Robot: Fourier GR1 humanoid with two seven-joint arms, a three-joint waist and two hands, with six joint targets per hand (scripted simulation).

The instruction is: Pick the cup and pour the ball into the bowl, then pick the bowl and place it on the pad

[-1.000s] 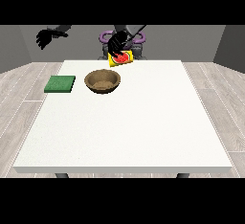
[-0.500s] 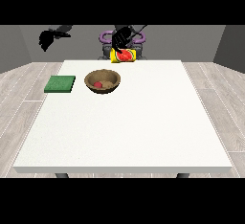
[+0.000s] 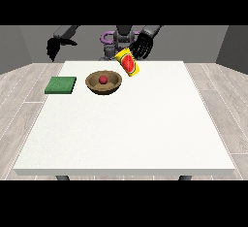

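Note:
A brown wooden bowl (image 3: pixel 114 86) stands on the white table (image 3: pixel 131 129) at the back left, with a red ball (image 3: pixel 103 79) inside it. Just right of the bowl and behind it, a yellow cup (image 3: pixel 127 62) with a red print on its outside is tilted, its side facing the camera. The hand at the view's right (image 3: pixel 143 45) hangs above and right of the cup, fingers spread downward. I cannot tell whether they touch the cup. A green pad (image 3: pixel 61 85) lies flat left of the bowl. The hand at the view's left (image 3: pixel 54 46) is raised beyond the table's back left corner, holding nothing.
The robot's torso (image 3: pixel 121 39) stands behind the table's far edge. A purple part (image 3: pixel 105 38) shows at its waist. Grey floor surrounds the table on both sides.
The ball has gone from the cup into the bowl. The hand at the view's right has moved right and its fingers have spread off the cup, which now sits lower.

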